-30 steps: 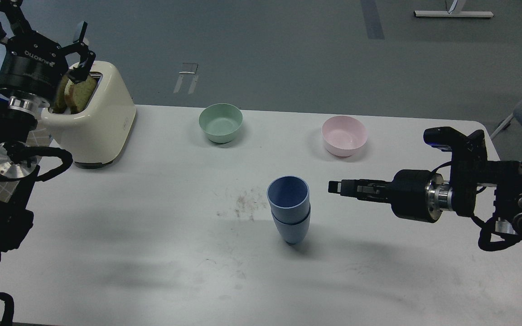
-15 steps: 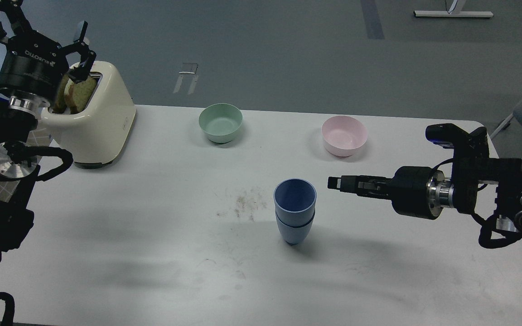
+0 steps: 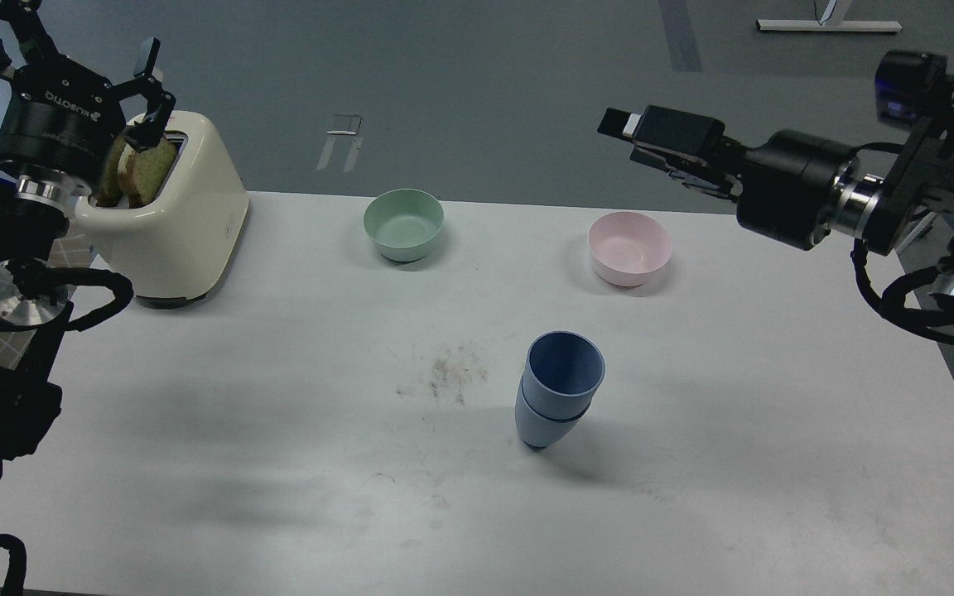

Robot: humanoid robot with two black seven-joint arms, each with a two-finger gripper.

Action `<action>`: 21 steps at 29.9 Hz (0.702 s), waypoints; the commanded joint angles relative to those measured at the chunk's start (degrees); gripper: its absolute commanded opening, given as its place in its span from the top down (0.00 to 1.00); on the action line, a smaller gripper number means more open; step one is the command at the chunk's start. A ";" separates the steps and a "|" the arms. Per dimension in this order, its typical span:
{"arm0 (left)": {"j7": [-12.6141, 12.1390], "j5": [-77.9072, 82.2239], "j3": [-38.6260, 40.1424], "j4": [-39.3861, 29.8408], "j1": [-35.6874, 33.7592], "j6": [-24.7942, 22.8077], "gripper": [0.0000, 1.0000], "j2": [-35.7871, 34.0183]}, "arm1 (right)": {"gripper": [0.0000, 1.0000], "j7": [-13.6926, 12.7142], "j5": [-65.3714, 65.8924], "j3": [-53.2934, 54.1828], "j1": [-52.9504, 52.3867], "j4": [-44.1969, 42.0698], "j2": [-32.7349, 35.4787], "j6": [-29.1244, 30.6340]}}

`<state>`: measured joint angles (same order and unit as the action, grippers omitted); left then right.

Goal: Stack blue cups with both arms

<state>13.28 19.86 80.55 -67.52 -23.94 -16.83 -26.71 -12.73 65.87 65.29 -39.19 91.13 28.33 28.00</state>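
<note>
The two blue cups (image 3: 558,396) are nested one inside the other near the middle of the white table (image 3: 278,463). The stack leans to the right on its narrow base, and nothing holds it. My right gripper (image 3: 619,124) is raised high above the table's far right, well up and away from the stack, with nothing in it. It is seen side-on, so its fingers cannot be told apart. My left gripper (image 3: 152,87) is open at the far left, above the toaster, far from the cups.
A cream toaster (image 3: 175,219) with bread slices in its slots stands at the back left. A mint-green bowl (image 3: 403,223) and a pale pink bowl (image 3: 629,247) stand along the back. Crumbs (image 3: 444,372) lie left of the cups.
My right gripper has drawn back from beside the stack and risen up and to the right. The stacked cups have tipped further to the right. The left arm has not moved.
</note>
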 commanded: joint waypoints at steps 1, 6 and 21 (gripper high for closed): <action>0.00 0.00 -0.04 0.02 -0.23 -0.13 0.02 -0.27 | 0.00 0.16 -0.21 10.10 -0.28 -8.05 -5.21 0.00; -0.09 0.00 -0.22 0.02 -0.31 -0.31 0.02 -1.41 | 0.00 0.25 -0.22 24.51 -0.80 -16.94 -12.33 0.00; -4.58 0.00 -0.22 4.15 -4.00 -0.22 0.02 -2.47 | 0.00 1.13 -25.76 37.10 -1.77 -35.31 -19.98 0.00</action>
<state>8.69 19.86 80.34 -63.99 -26.79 -17.19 -29.21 -11.82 46.67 102.37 -40.89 58.89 8.96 27.98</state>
